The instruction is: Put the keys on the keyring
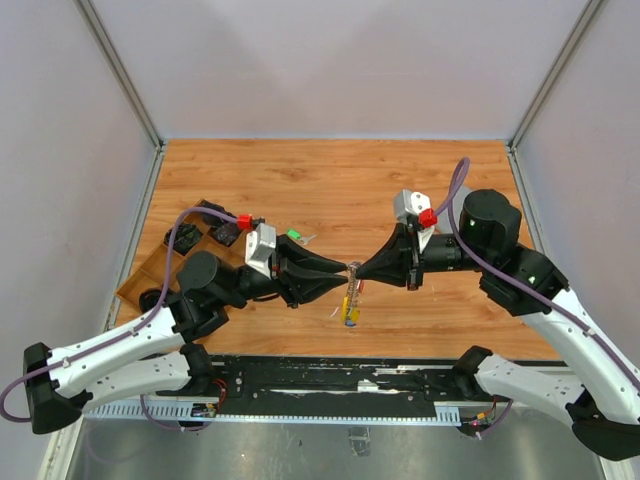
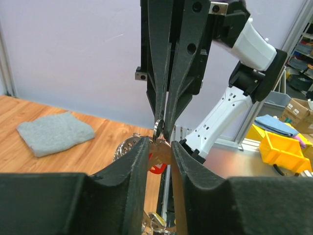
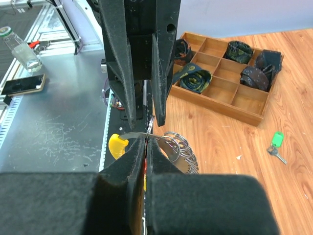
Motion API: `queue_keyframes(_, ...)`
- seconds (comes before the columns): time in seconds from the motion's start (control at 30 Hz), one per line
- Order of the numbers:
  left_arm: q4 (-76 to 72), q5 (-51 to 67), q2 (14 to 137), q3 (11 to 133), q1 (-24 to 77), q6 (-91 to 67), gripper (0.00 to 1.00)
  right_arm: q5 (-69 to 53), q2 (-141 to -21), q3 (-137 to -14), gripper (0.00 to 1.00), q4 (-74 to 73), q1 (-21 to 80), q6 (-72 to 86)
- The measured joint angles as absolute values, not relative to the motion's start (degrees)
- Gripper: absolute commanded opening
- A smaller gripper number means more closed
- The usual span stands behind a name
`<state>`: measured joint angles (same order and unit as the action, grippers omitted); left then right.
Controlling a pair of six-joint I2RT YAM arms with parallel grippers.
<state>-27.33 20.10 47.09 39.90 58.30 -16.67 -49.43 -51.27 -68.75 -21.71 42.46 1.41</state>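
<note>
The two grippers meet tip to tip above the table's front middle. My right gripper (image 1: 359, 269) (image 3: 148, 139) is shut on the thin silver keyring (image 1: 351, 292) (image 3: 128, 134). From it hang a coil of silver rings (image 3: 182, 147), a yellow-headed key (image 1: 350, 318) (image 3: 117, 146) and a red-headed key (image 2: 157, 169). My left gripper (image 1: 345, 270) (image 2: 160, 142) faces it with its jaws a little apart, and the edge of the keyring sits between the tips. A green-headed key (image 1: 294, 236) (image 3: 277, 141) lies loose on the wood.
A wooden compartment tray (image 1: 135, 290) (image 3: 215, 108) with rolled dark ties stands at the table's left side. A grey cloth (image 2: 54, 132) lies on the wood further off. Grey walls close the table in on three sides.
</note>
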Motion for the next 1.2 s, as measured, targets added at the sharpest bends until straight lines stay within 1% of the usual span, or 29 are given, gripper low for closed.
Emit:
queue_keyframes(0.1, -25.89, 20.25, 47.09, 40.34, 58.30, -16.01, 0.39, -48.36, -52.73, -72.88, 0.01, -28.67, 42.46, -1.74)
queue_keyframes(0.2, -22.09, 19.92, 47.22, 42.11, 58.30, -14.66, 0.43, -46.81, -54.94, -78.22, 0.01, -36.99, 42.48, -6.07)
queue_keyframes(0.43, -12.75, 18.83, 50.19, 48.88, 58.30, -9.30, 0.45, -39.07, -60.64, -87.96, 0.01, -55.24, 44.97, -14.04)
queue_keyframes(0.67, -7.33, 19.57, 52.69, 49.54, 58.30, -5.15, 0.45, -27.35, -67.99, -95.02, 0.01, -70.32, 50.85, -16.03)
queue_keyframes(0.97, -2.74, 23.75, 56.60, 51.94, 58.65, -0.56, 0.46, -23.90, -69.04, -96.01, 0.01, -75.33, 51.55, -16.03)
queue_keyframes(1.2, -0.97, 22.96, 59.44, 54.57, 62.98, 2.66, 0.46, -24.36, -69.45, -96.12, 0.01, -75.26, 52.07, -15.94)
